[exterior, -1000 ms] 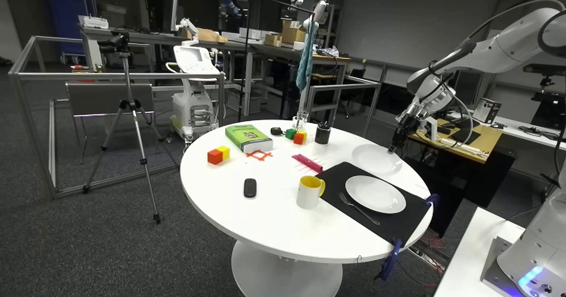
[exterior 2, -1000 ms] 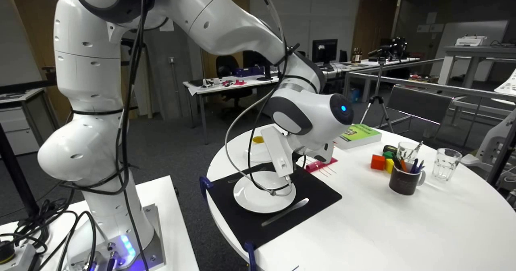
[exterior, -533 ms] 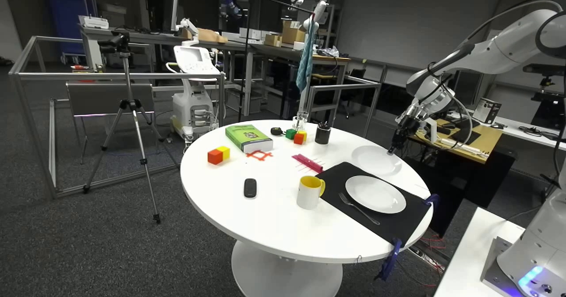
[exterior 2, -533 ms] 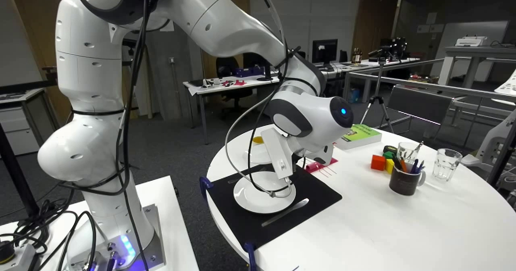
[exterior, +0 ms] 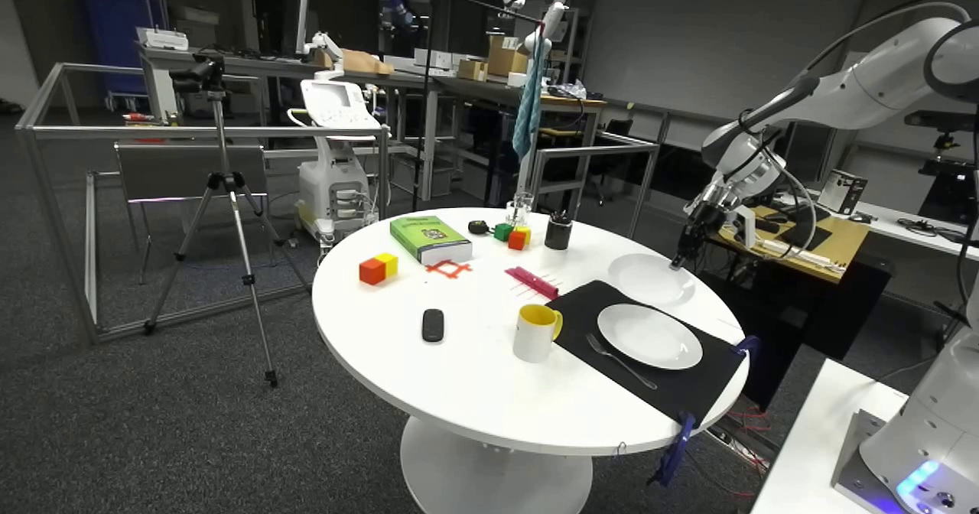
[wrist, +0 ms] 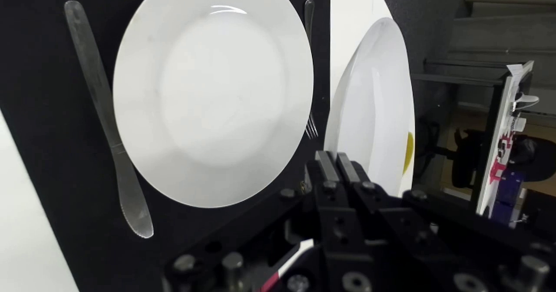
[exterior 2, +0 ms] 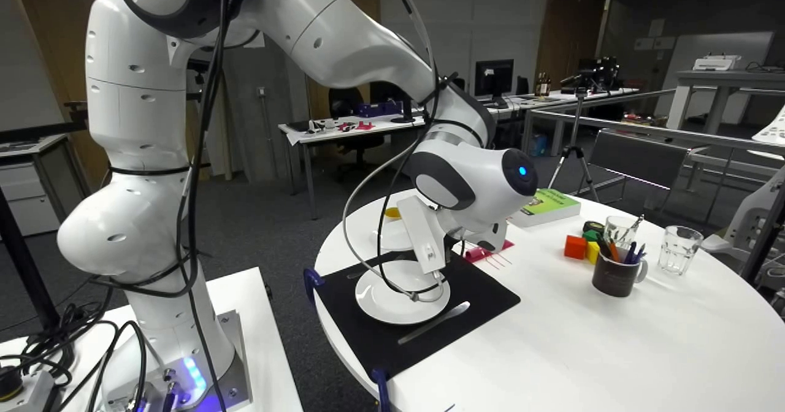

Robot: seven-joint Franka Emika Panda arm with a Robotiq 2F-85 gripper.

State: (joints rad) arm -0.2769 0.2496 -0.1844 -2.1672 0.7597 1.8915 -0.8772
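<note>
My gripper is shut on the rim of a white plate, one finger on each side of it. That held plate, seen strongly tilted in the wrist view, hangs in the air in both exterior views. Below and beside it, a second white plate lies flat on a black mat. A knife lies along one side of that plate and a fork along its opposite side. The gripper's tips show in an exterior view; where the wrist stands in front, they are hidden.
A white mug with a yellow inside stands beside the mat. Farther off are a pink rack, a green book, coloured blocks, a pen mug and a glass. Blue clamps grip the table edge.
My gripper and the held plate have sunk slightly. The grip stays the same, and the things on the table have not moved.
</note>
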